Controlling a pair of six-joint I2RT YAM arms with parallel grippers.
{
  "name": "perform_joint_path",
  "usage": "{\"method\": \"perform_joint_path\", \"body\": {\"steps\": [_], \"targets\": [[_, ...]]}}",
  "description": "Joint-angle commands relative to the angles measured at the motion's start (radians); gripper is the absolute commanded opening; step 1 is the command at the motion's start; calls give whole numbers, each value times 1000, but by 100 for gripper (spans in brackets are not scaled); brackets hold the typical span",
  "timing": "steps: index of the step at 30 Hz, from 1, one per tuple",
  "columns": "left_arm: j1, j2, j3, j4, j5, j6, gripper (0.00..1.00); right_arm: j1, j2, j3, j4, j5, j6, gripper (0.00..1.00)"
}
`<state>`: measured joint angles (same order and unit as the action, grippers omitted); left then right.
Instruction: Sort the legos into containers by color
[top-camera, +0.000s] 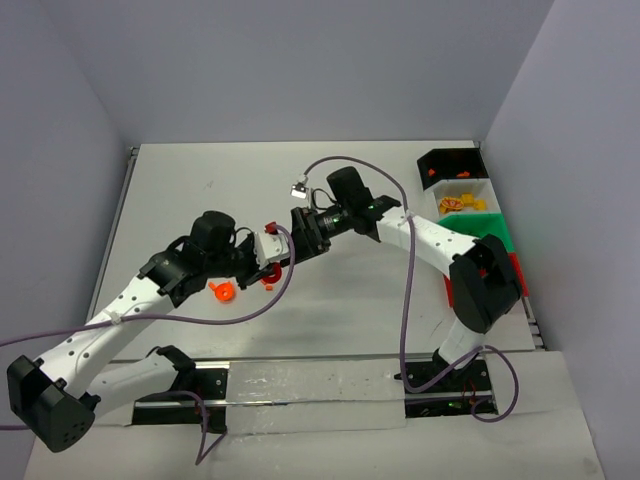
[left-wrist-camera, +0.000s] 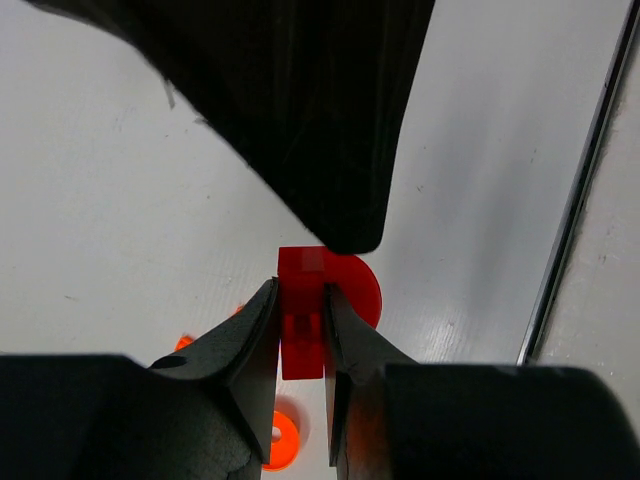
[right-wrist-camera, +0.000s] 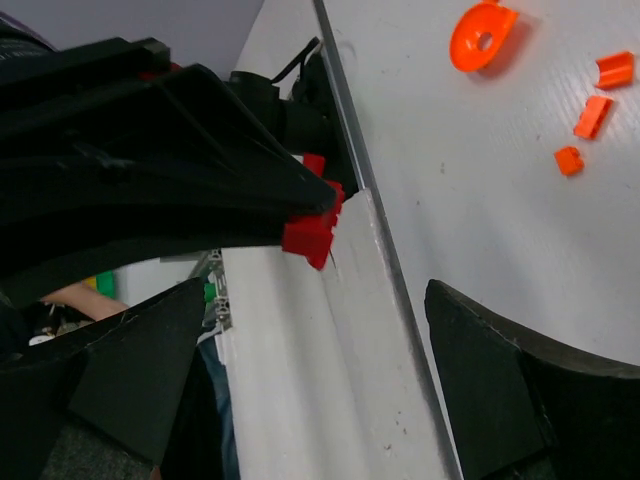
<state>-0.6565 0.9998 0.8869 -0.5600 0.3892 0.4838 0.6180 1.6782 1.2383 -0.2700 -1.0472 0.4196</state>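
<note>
A small red lego (left-wrist-camera: 301, 335) with a rounded part stands upright between the fingers of my left gripper (left-wrist-camera: 300, 296), which is shut on it above the table. My right gripper (right-wrist-camera: 330, 385) faces it, open wide, and the red lego (right-wrist-camera: 312, 236) sits just beyond its fingertips (right-wrist-camera: 505, 375). One black right finger (left-wrist-camera: 320, 110) hangs right over the lego. In the top view the left gripper (top-camera: 274, 250) and the right gripper (top-camera: 300, 228) meet at mid table. The containers stand at the right edge: black (top-camera: 450, 164), white (top-camera: 463, 203), green (top-camera: 498, 234), red (top-camera: 516, 275).
An orange round lego (top-camera: 222, 291) lies on the table below the left gripper, also seen as an orange ring (left-wrist-camera: 279, 436). Several small orange legos (right-wrist-camera: 592, 115) and an orange ring piece (right-wrist-camera: 481, 29) lie nearby. A metal table rail (left-wrist-camera: 575, 200) runs along the edge.
</note>
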Motion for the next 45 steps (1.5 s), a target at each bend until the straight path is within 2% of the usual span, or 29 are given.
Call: {"method": "perform_joint_path", "body": {"steps": [1,9,16,20,29,30,31,32,34,35,36,37,41,45], "targets": [[-29,14,43,29,-32,16,0,19,25,46,18,-29,13,94],[-48,27,60,49,-44,17,0,45,72,54,49,-27,60,75],[-62,31,78,40,-44,15,0,48,122,93,52,-45,89,67],[-66,34,73,40,-46,18,0,55,120,86,52,-42,85,56],[-83,44,68,48,-70,36,1,60,116,80,93,-102,112,5],[-83,45,66,49,-73,35,4,60,112,78,102,-113,116,0],[-81,46,66,51,-78,33,9,60,111,76,103,-118,114,0],[-83,46,61,52,-94,27,29,60,105,75,93,-120,100,0],[-83,40,51,51,-108,23,56,57,97,72,79,-122,81,0],[-82,36,48,51,-117,20,79,54,90,71,68,-119,70,0],[-81,26,48,34,-127,15,94,46,75,59,42,-110,37,0],[-81,20,51,25,-131,13,99,42,68,52,28,-100,19,0],[-50,-18,106,-33,-108,-22,99,-59,8,20,-124,14,-151,0],[0,-54,154,-35,-67,-97,99,-215,-61,1,-316,141,-324,0]]}}
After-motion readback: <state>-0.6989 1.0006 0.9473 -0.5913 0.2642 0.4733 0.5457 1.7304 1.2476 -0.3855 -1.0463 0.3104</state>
